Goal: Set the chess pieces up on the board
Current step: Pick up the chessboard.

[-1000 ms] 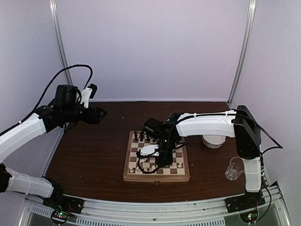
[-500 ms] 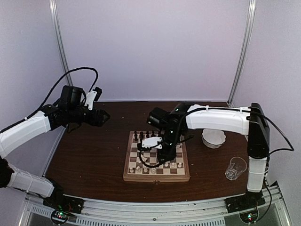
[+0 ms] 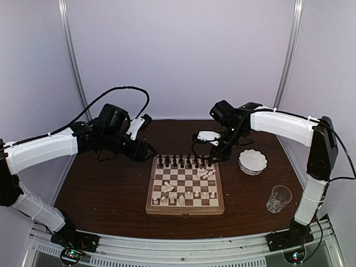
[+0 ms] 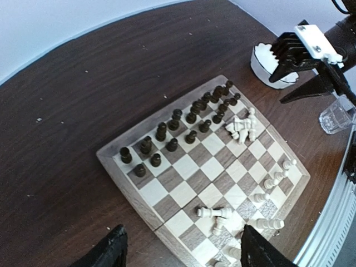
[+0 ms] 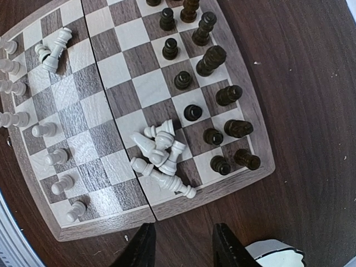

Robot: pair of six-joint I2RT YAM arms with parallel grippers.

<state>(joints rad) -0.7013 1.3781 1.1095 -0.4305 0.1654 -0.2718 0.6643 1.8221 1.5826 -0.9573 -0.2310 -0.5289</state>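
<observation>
The board [image 3: 185, 210] lies in the middle of the table. Dark pieces [image 3: 181, 162] stand in its two far rows. White pieces [image 3: 186, 196] stand along the near rows. Several white pieces lie toppled in a pile [image 3: 204, 173] by the far right squares, and two more lie toppled [image 3: 168, 187] near the left. My left gripper [image 3: 149, 151] hovers open and empty beyond the board's far left corner. My right gripper [image 3: 219, 156] hovers open and empty over the far right corner. The right wrist view shows the pile [image 5: 161, 153] just above my open gripper [image 5: 183, 247].
A white scalloped bowl [image 3: 252, 161] sits right of the board, close to my right gripper. A clear glass [image 3: 278, 198] stands at the near right. In the left wrist view my gripper [image 4: 183, 253] hangs above the board's edge [image 4: 119, 178], near two toppled white pieces [image 4: 217, 212].
My right gripper has lifted off the board's middle and pulled back to its far right corner. My left arm has swung right, towards the board's far left corner.
</observation>
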